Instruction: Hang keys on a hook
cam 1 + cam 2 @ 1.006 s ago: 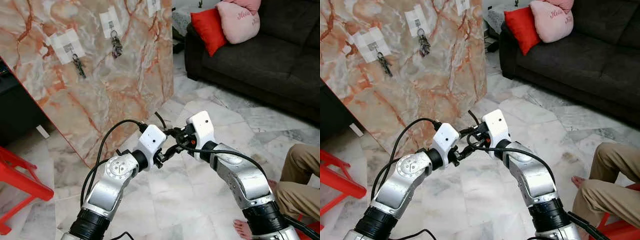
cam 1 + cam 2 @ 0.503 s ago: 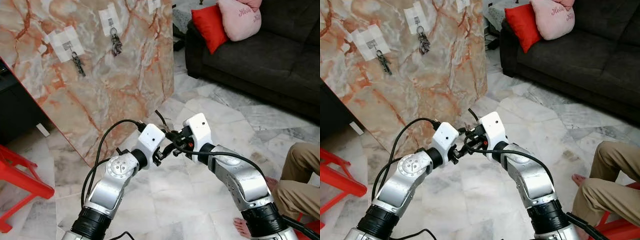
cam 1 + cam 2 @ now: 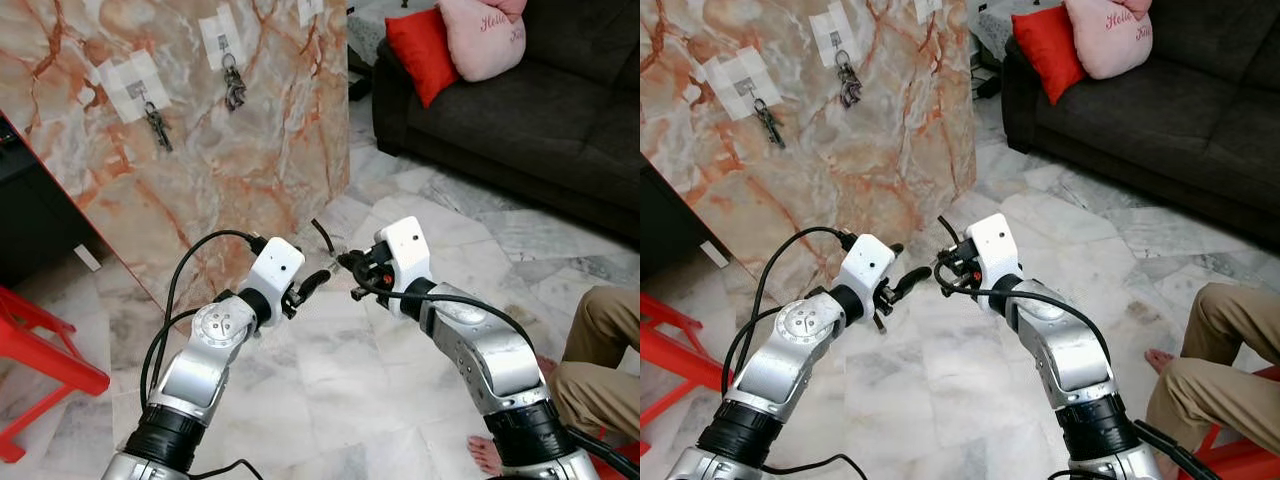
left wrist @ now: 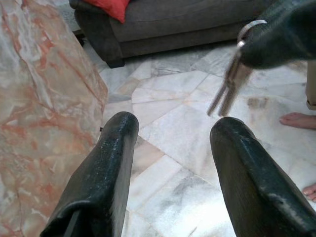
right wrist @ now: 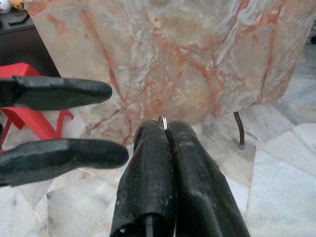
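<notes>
The keys (image 4: 228,85) are pinched by their ring between the clenched fingers of the right gripper (image 3: 352,277) and hang blades-down from it, high over the floor, with the marble board (image 3: 250,150) up ahead and to the robot's left. A free hook (image 3: 308,10) is judged to be at the board's upper edge, beside two hooks already carrying key bunches. The left gripper (image 3: 312,282), spread and holding nothing, is held just beside the right, fingertips toward it.
</notes>
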`<state>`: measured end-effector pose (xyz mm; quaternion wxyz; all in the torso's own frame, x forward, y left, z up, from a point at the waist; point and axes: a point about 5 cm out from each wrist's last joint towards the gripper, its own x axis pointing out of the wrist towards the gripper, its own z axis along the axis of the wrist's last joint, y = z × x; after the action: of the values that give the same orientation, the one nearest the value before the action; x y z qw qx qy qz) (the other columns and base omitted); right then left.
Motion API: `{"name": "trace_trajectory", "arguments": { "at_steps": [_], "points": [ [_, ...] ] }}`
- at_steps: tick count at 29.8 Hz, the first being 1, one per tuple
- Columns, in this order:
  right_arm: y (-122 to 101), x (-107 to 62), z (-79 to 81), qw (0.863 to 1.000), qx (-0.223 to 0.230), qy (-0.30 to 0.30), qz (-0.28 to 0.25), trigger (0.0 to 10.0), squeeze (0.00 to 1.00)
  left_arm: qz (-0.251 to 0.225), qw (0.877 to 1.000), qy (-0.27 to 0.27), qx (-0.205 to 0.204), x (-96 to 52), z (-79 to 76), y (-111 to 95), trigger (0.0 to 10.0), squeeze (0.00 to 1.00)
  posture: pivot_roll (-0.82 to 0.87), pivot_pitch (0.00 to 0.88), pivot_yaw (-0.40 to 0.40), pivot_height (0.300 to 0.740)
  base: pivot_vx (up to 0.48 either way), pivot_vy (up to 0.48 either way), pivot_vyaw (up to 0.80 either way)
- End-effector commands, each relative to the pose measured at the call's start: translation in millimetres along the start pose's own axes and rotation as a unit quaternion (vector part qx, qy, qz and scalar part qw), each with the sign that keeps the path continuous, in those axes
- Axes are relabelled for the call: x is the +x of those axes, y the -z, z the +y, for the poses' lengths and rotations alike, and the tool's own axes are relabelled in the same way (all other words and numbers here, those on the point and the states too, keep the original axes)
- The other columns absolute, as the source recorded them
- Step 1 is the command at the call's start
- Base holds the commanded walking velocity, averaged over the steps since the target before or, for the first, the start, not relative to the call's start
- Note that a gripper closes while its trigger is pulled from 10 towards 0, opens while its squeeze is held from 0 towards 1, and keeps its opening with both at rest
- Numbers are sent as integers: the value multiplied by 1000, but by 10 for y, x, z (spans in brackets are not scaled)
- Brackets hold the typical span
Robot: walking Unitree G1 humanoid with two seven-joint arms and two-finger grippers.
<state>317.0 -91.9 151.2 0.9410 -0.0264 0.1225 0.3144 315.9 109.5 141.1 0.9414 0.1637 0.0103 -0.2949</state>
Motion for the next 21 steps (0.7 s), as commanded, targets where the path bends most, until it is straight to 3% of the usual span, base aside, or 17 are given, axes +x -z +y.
{"name": "trace_trajectory", "arguments": {
  "at_steps": [1, 3, 12, 21],
  "points": [
    [-26, 13, 4, 1000, 2, -2, -4, 10000, 0, -13, 1000, 18, -3, 1, -19, -33, 10000, 0, -51, 76, 24, 740, 0, 0, 0],
    [-23, 18, 18, 1000, 0, -6, -3, 10000, 0, -37, 997, 59, -14, -9, -119, -81, 10000, 0, -51, 76, 24, 740, 0, 0, 0],
    [59, 22, 44, 1000, -14, -16, 17, 10000, 0, -51, 991, 123, -34, -37, -262, -115, 10000, 0, -50, 76, 25, 740, 0, 0, 0],
    [83, 35, 98, 999, -21, -30, 23, 10000, 0, -49, 995, 85, -12, 11, -177, -119, 10000, 0, -51, 76, 26, 740, 0, 0, 0]
  ]
}}
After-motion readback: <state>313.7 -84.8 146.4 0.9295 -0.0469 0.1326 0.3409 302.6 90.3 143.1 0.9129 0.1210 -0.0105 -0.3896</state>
